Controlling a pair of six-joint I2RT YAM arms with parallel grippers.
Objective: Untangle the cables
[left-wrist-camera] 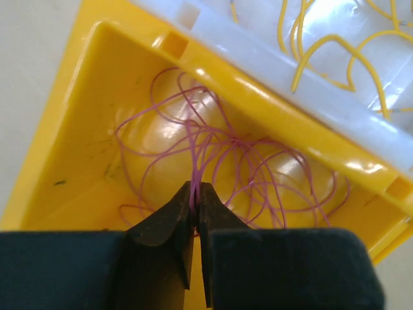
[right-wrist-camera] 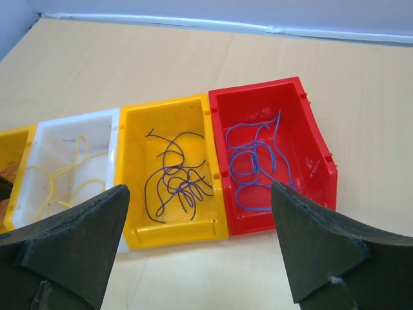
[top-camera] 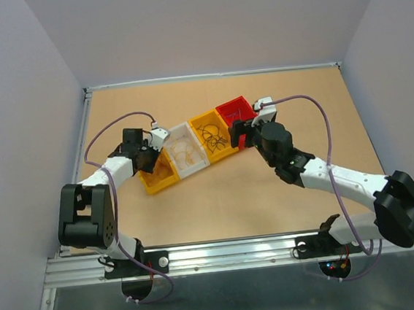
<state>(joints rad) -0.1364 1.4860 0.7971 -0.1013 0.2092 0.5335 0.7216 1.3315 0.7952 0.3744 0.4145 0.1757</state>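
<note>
Four bins stand in a row. The left yellow bin (left-wrist-camera: 77, 129) holds thin purple wires (left-wrist-camera: 219, 155). My left gripper (left-wrist-camera: 195, 187) is down inside it, shut on a strand of the purple wires. The white bin (right-wrist-camera: 58, 132) holds yellow wires (right-wrist-camera: 61, 174). The middle yellow bin (right-wrist-camera: 135, 161) holds dark wires (right-wrist-camera: 177, 181). The red bin (right-wrist-camera: 310, 129) holds blue wires (right-wrist-camera: 251, 161). My right gripper (right-wrist-camera: 200, 239) is open and empty, hovering over the table just in front of the middle yellow and red bins.
The bin row (top-camera: 191, 145) runs diagonally across the tan table (top-camera: 226, 204). Grey walls close in the back and sides. A metal rail (top-camera: 231, 251) runs along the near edge by the arm bases.
</note>
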